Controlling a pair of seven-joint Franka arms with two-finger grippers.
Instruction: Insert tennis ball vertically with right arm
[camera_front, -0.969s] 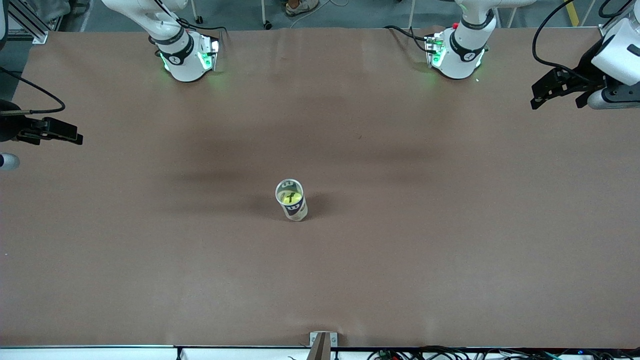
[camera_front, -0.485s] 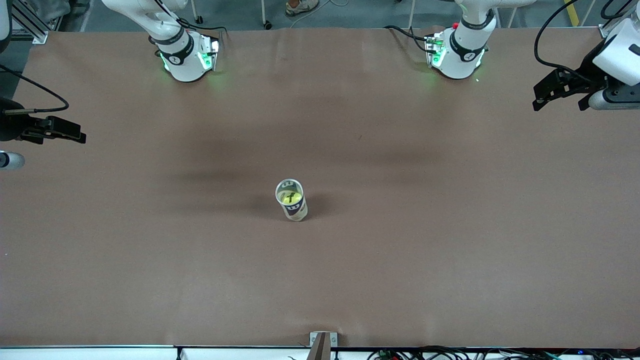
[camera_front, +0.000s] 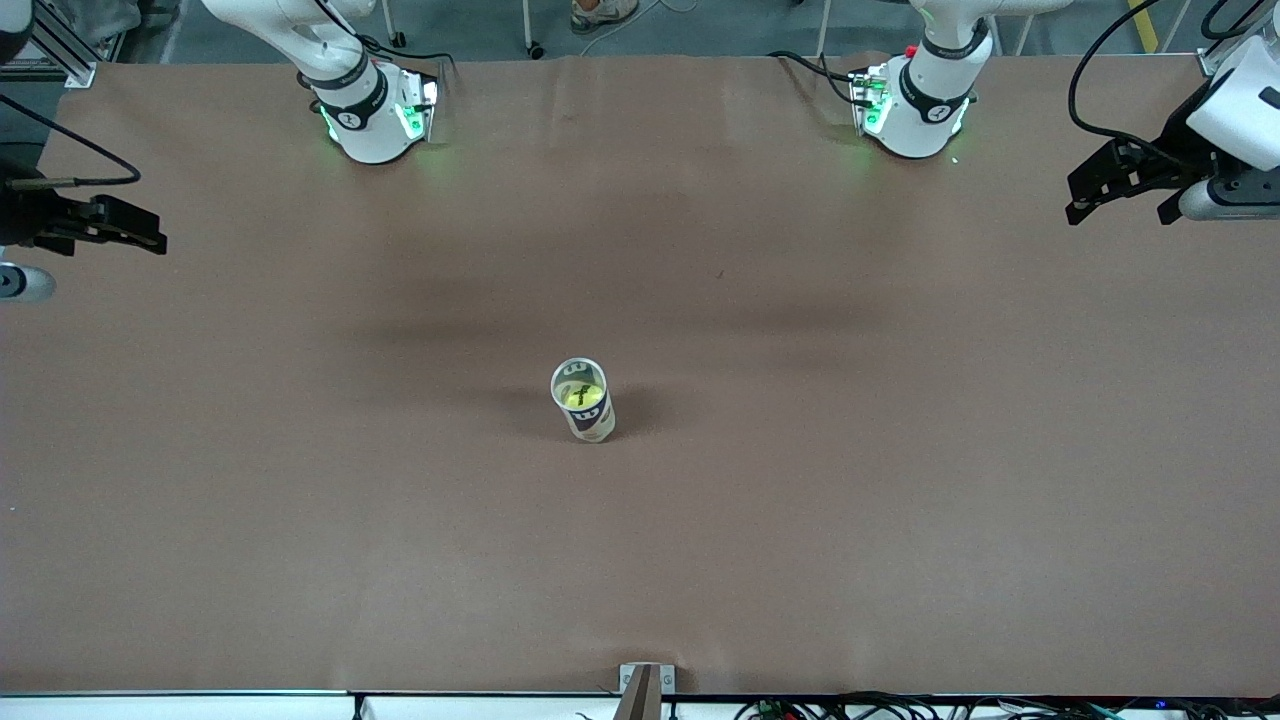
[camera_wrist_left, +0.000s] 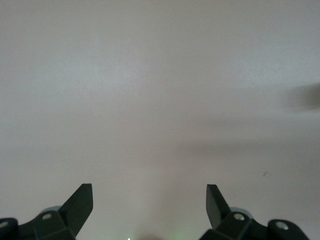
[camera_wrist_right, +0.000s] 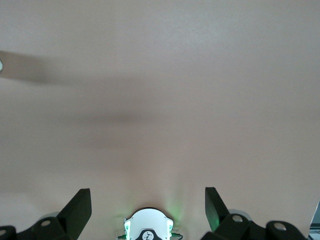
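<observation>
Light fell evenly from overhead across the brown table (camera_front: 900, 500), bright enough to read its whole surface, with no hard glare. Broad soft shadows banded the middle of the table, cast by the raised arms, and the can (camera_front: 583, 400) threw a short dark shadow toward the left arm's end. Green indicator lights glowed at both arm bases and tinted the cloth beside them. The front view was sharp with little distortion at the edges. Both wrist views were washed out and pale; their fingertips (camera_wrist_left: 80, 205) (camera_wrist_right: 80, 207) looked dark and slightly soft.
</observation>
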